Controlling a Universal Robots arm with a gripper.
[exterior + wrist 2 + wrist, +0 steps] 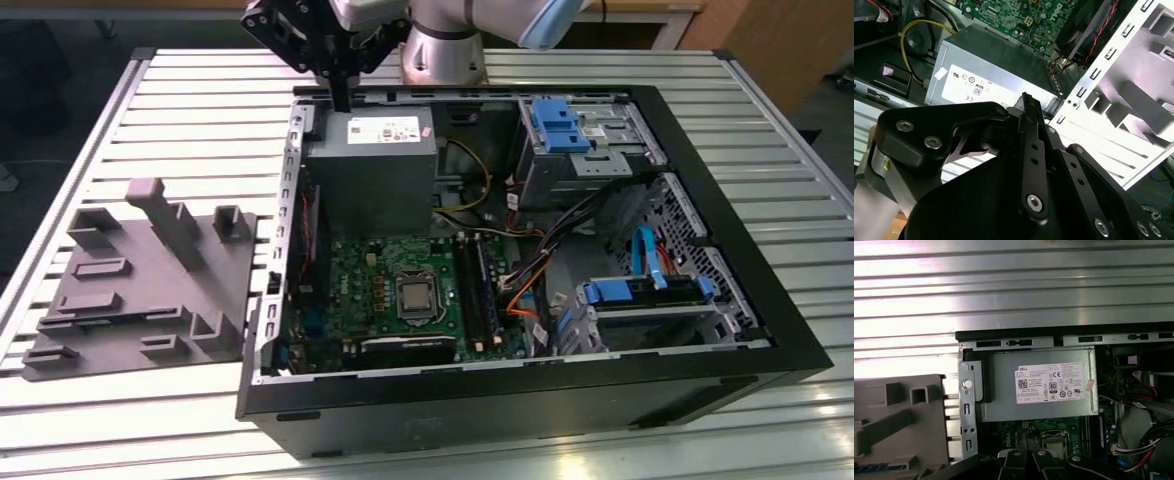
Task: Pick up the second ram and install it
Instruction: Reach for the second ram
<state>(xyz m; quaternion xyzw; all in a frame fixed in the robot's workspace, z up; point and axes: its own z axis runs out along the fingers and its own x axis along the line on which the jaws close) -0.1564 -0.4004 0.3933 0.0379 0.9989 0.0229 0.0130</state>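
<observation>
Right now, hovers with the gripper (343, 100) over the grey power supply (370, 160), at the far corner of the open computer case (534, 405) on the exterior view's left. Carries the jaws drawn together to a narrow point, with nothing seen between them.

Cannot pick out the ram stick with certainty: possibly the blue-edged strip (876, 469) lying low in the grey parts fixture (899, 405), seen in the first wrist view just outside the case wall. Sits, if so, well apart from the memory slots (477, 290) beside the processor socket (418, 295) on the green board (360, 270).

Judged to be the approach for the pick, not yet a grasp. To do it well: spread the jaws before descending, come straight down over the stick, pinch it across its thin faces near mid-length, away from the contact edge, and lift without tilt so as not to catch the fixture's posts. Also worth minding: the case rim and the loose cables (523, 285).

Bears a white printed label (1052, 383) on the supply's top face, with a square code, fine print and a row of certification marks; none of it read out.
</observation>
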